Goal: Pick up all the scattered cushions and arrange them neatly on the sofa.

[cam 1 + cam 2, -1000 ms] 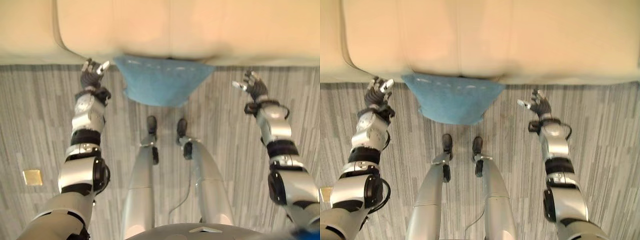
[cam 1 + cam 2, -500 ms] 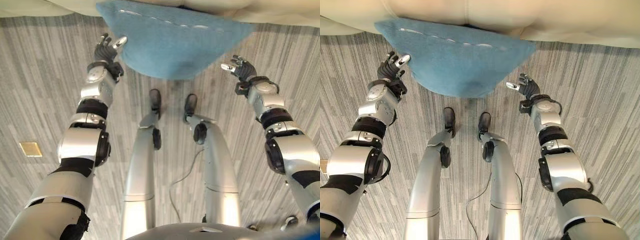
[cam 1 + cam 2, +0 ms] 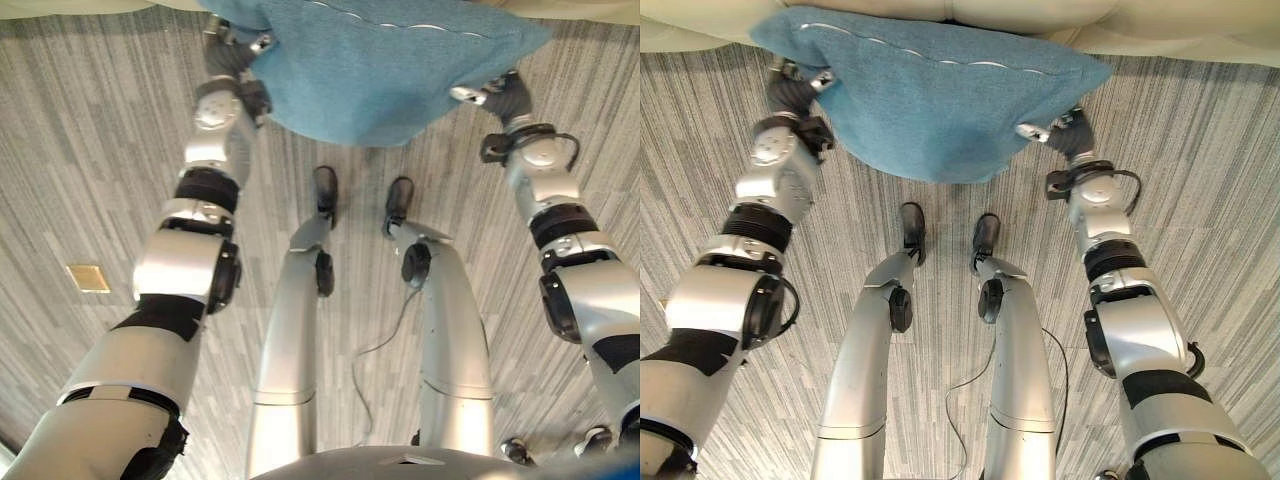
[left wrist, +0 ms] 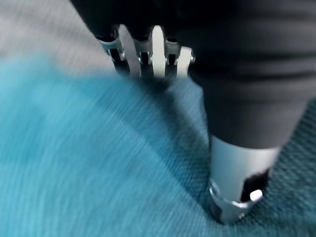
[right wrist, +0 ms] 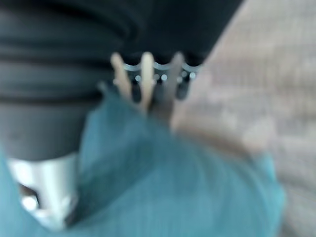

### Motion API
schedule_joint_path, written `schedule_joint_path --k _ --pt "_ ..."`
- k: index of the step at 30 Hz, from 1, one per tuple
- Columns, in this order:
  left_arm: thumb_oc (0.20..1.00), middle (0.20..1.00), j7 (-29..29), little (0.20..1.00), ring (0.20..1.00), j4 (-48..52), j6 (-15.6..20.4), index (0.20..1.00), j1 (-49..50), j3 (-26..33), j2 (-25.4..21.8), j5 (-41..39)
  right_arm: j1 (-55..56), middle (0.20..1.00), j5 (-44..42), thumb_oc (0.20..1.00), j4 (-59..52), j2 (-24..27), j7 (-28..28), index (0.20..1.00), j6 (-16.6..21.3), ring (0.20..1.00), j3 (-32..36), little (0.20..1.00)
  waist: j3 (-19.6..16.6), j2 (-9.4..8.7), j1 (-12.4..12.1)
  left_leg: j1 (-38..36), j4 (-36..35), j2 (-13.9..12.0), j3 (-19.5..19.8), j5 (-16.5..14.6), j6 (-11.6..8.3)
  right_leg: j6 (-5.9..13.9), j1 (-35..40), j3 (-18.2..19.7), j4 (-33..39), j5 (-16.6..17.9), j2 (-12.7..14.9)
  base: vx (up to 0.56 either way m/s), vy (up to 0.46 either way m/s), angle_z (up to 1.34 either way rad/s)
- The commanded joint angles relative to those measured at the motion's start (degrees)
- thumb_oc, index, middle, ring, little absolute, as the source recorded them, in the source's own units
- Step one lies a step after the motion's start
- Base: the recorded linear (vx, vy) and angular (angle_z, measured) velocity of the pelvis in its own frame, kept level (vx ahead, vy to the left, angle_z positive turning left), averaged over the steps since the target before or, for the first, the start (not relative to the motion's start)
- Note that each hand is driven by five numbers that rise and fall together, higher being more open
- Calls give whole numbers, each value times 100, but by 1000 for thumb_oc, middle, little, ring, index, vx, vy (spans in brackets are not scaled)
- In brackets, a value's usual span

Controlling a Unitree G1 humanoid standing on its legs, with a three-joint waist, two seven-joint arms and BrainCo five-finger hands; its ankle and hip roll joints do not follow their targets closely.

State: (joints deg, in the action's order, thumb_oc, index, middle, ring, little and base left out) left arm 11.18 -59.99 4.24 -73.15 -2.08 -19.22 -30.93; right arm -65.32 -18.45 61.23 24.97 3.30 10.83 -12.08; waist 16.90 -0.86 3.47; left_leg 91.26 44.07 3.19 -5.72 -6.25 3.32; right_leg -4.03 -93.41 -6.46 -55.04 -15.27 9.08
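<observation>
The blue cushion (image 3: 930, 105) lay on the striped floor (image 3: 1200, 150), its far edge against the base of the sofa (image 3: 1160, 35). My left hand (image 3: 792, 92) was at its left side and my right hand (image 3: 1068, 128) at its right side, both touching the fabric. Whether my fingers gripped it, I could not tell.

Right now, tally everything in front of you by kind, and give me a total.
Blue cushion, leaning against the sofa: 1
Cream sofa: 1
Small tan square on the floor: 1
Robot hands at the cushion, left hand and right hand: 2
Total: 5
</observation>
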Motion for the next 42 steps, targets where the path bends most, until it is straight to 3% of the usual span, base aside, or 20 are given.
schedule_joint_path --k 1,3,4,7,8,9,10,11,14,18,21,25,26,30,31,35,39,40,41,42 --pt "1000 1000 -328 1000 1000 -268 154 1000 -513 175 151 -275 -150 1000 -318 1000 10 -349 612 1000 140 1000 -230 1000 -277 360 246 -278 573 -203 99 -658 -310 928 739 612 327 234 236 6 44 1" --pt "1000 1000 -537 1000 1000 -352 71 1000 -751 188 488 -543 -316 1000 -528 1000 -34 -680 919 1000 95 1000 -404 1000 -276 371 274 -286 558 -209 85 -651 -310 937 746 619 349 258 220 8 21 0" --pt "1000 1000 -704 1000 1000 -654 -155 1000 -997 261 758 -888 -548 1000 -879 1000 121 -1071 1086 1000 -41 1000 -326 1000 -303 380 289 -300 547 -225 80 -657 -301 933 763 622 376 260 217 0 0 0" --pt "1000 1000 -1038 1000 1000 -1107 -539 1000 -1375 -53 875 -825 -1011 1000 -951 1000 293 -1280 1267 1000 -137 1000 -753 1000 -288 395 312 -413 350 -220 61 -587 -304 926 828 651 521 348 192 0 0 0" --pt "865 865 -1042 865 865 -1115 -539 865 -1390 -48 870 -824 -1026 667 -953 667 302 -1277 1271 667 -136 667 -755 667 -269 396 315 -429 337 -219 60 -580 -304 926 843 650 532 355 192 0 0 0" --pt "567 567 -1101 567 567 -1139 -589 567 -1433 -100 950 -807 -1098 332 -890 332 346 -1302 1310 332 -153 332 -911 332 -267 401 306 -451 276 -213 53 -550 -307 929 865 655 589 380 192 -35 8 -1" --pt "272 272 -1097 272 272 -1295 -605 272 -1510 -130 975 -762 -1234 200 -783 200 406 -1314 1334 200 -152 200 -1097 200 -261 407 300 -488 182 -204 49 -505 -311 936 902 657 669 427 189 -62 14 1" --pt "200 200 -1130 200 200 -1361 -593 200 -1569 -203 1087 -644 -1459 200 -451 200 515 -1361 1233 200 -141 200 -1445 200 -262 408 288 -549 50 -200 52 -426 -305 961 952 659 781 501 184 -59 9 0" --pt "200 200 -1178 200 200 -1126 -506 200 -1424 -330 1205 -349 -1533 200 -175 200 544 -1439 808 200 -86 200 -1521 200 -261 395 295 -681 -96 -207 45 -377 -292 957 1068 676 922 572 167 -30 10 -2" --pt "200 200 -931 200 200 -472 -278 200 -1055 -200 1420 -112 -1225 200 -32 200 217 -1536 112 200 46 200 -1157 200 -269 377 314 -925 -353 -192 73 -319 -274 973 1319 655 1216 678 143 -35 13 -1" --pt "200 200 -677 200 200 410 -130 200 -469 -236 1586 373 -555 200 260 200 -751 -1553 -391 200 261 200 -886 200 -248 351 367 -1391 -797 -176 92 -201 -267 1033 1823 601 1677 817 103 -59 24 -4" --pt "200 200 -863 200 200 1441 -124 200 342 -170 1935 509 351 200 172 200 -1569 -1605 -389 200 437 200 -519 200 -254 321 398 -1973 -1178 -135 138 -143 -267 1079 2429 493 2053 942 117 -30 10 -3" --pt "200 200 -956 200 200 2198 -92 200 981 -101 2145 632 946 200 298 200 -2224 -1692 -561 200 467 200 -251 200 -268 297 433 -2346 -1319 -114 152 -127 -266 1079 2818 448 2245 1025 121 0 0 0" --pt "200 200 -1025 200 200 3138 -7 200 1914 -126 2509 843 1941 200 525 200 -2971 -1835 -898 200 439 200 181 200 -284 263 459 -3087 -1696 -84 207 -101 -273 1058 3532 403 2648 1137 104 43 -17 -3" --pt "200 200 -1214 200 200 3632 62 200 2572 -292 2710 903 2624 200 611 200 -3423 -1944 -964 200 355 200 343 200 -296 232 486 -3588 -1831 -93 220 -139 -282 1045 4067 356 2918 1185 141 70 -25 -7" --pt "200 200 -1369 200 200 4103 54 200 3471 -712 2841 1045 3601 200 883 200 -3985 -1909 -960 200 370 200 203 200 -369 214 493 -4445 -2162 -79 227 -118 -271 1016 4863 335 3331 1249 192 94 -44 -4" --pt "200 200 -1705 200 200 4502 -13 200 4486 -1265 2981 932 4827 200 775 200 -4593 -2066 -813 200 488 200 143 200 -653 166 611 -5882 -2835 47 217 -80 -292 988 6202 275 4204 1401 30 129 -106 -19" --pt "200 200 -1699 200 200 4520 -17 200 4515 -1283 2977 931 4847 200 773 200 -4603 -2068 -812 200 485 200 142 200 -658 154 605 -5911 -2891 51 212 -33 -293 985 6225 278 4252 1444 31 249 -214 -14" --pt "200 200 -1784 200 200 4604 -90 200 4892 -1539 3074 895 5328 200 739 200 -4870 -2055 -703 200 577 200 95 200 -837 140 661 -6424 -3078 0 167 -63 -303 1003 6645 294 4511 1506 9 253 -220 -19" --pt "200 200 -1808 200 200 4727 -163 200 5334 -1782 3151 845 5608 200 874 200 -5158 -1888 -770 200 698 200 118 200 -1034 142 621 -7241 -3441 -174 -125 -42 -286 1106 7203 -16 4684 1541 13 295 -273 -22"
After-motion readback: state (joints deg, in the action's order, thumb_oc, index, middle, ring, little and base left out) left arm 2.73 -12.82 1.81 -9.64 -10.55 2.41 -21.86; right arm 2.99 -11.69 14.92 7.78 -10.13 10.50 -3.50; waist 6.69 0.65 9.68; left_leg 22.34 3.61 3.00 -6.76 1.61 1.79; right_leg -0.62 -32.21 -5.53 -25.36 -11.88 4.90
